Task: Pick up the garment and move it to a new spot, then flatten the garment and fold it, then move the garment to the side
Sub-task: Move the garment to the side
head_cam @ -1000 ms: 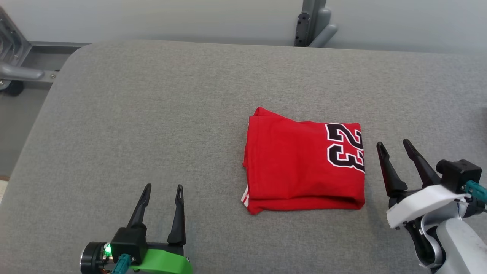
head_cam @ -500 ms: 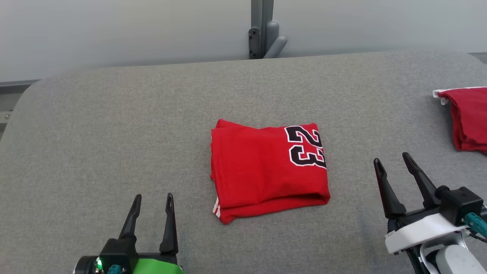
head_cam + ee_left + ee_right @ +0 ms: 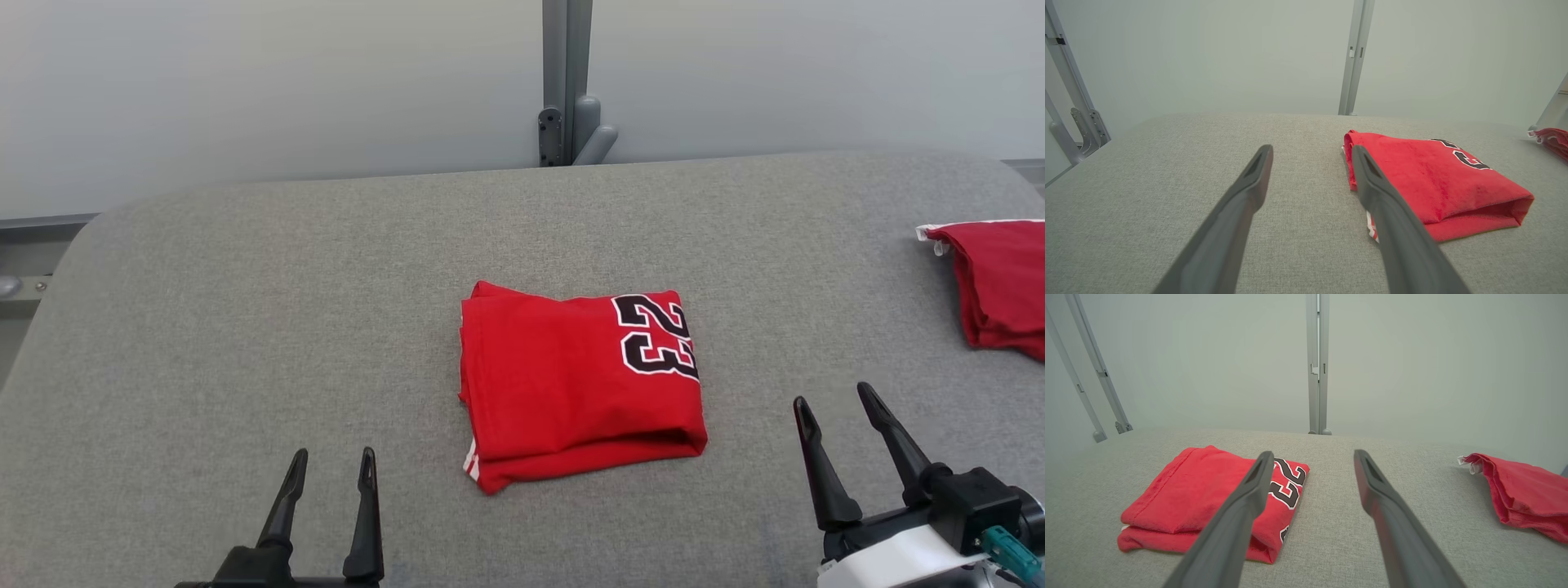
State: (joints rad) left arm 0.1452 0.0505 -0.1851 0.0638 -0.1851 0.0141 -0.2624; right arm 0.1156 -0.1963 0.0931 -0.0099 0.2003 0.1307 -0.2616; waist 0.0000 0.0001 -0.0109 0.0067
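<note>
Head view, with both wrist views. A red garment (image 3: 571, 384) lay folded into a compact rectangle on the grey fabric-covered table (image 3: 245, 327), directly in front of the upright grey post (image 3: 565, 82) that stood behind the table's far edge. Its rounded fold faced away from the post. Stacked layers showed along the side to the left of the post. A black number 23 (image 3: 655, 335), outlined in white, sat at the end to the right of the post, and white striping (image 3: 471, 465) peeped from the corner farthest from the post on the left.

The left gripper (image 3: 334, 453) stood to the left of the post and farther from it than the garment. Its two dark fingers were spread, with nothing between them and clear of the cloth. In the left wrist view one finger overlapped the garment's edge only by line of sight.

The right gripper (image 3: 833, 395) stood to the right of the post, level with the garment's folded side and apart from it. Its fingers were likewise parted and empty, with bare table between them in the right wrist view. Neither gripper's fingertips touched the table.

A second red cloth (image 3: 1004, 286) with white trim lay folded in layers far to the right of the post, well apart from the folded garment and cut off by the frame edge.
</note>
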